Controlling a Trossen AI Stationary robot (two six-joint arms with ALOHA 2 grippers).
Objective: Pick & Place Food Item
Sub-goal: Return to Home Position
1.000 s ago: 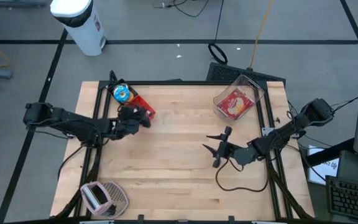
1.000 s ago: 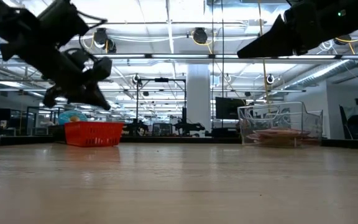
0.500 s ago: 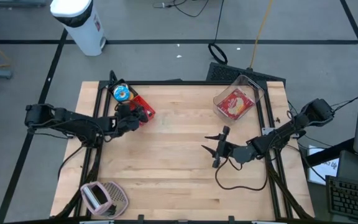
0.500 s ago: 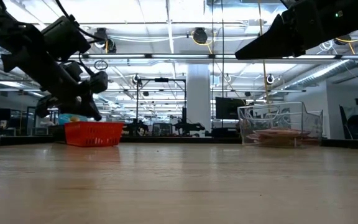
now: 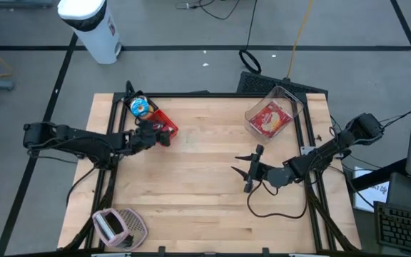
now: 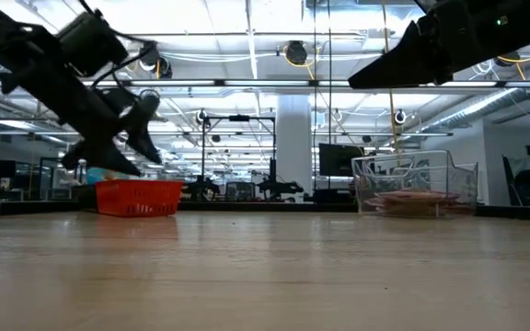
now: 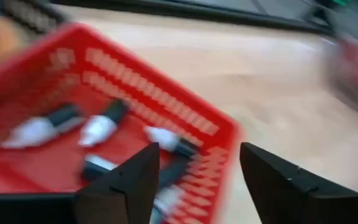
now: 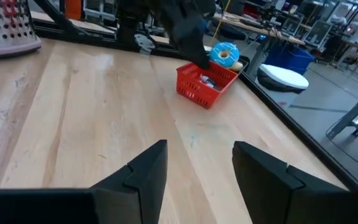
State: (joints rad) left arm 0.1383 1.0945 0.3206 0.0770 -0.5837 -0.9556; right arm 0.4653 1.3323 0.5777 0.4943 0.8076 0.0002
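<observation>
Red slotted plastic bin stands at the far left of the pale wooden desk and holds several small white dark-capped bottles, lying loose. The left gripper hangs just above the bin's near rim, jaws wide and empty. The right gripper hovers over mid-desk, also wide and empty.

Risk noted: a low retreat by the left arm could catch the rim, drag or tip the bin, and spill the bottles.
</observation>
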